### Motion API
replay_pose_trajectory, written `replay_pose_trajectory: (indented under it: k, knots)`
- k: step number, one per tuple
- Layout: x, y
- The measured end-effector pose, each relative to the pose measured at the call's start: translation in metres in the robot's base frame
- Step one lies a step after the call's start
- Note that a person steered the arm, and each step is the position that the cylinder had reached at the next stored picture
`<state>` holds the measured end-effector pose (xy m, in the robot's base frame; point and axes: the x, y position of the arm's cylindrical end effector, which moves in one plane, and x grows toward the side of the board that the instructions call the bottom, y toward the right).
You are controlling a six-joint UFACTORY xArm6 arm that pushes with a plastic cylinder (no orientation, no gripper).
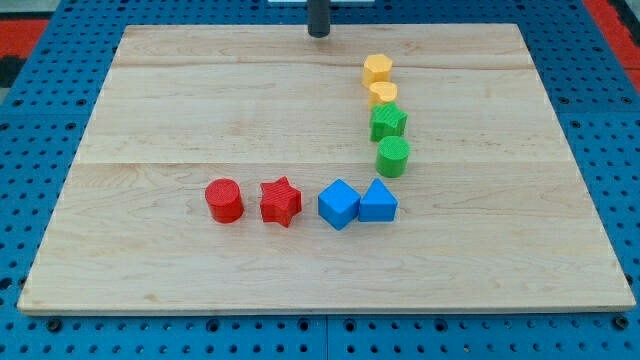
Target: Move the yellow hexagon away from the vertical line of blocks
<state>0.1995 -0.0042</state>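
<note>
The yellow hexagon (377,69) sits at the top of a vertical line of blocks right of centre. Below it in the line come a yellow heart (383,94), a green star (388,122) and a green cylinder (393,157). My tip (318,32) stands at the top edge of the board, up and to the left of the yellow hexagon, apart from it by a clear gap.
A row lies lower on the wooden board (180,110): a red cylinder (224,200), a red star (281,201), a blue cube (338,204) and a blue triangular block (377,201). Blue pegboard surrounds the board.
</note>
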Motion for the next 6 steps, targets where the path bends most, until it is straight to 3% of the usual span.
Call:
replay_pose_trajectory:
  k: [2,4,5,6]
  knots:
    - [0.0,0.0]
    - [0.0,0.039]
    - [0.015,0.08]
    - [0.056,0.102]
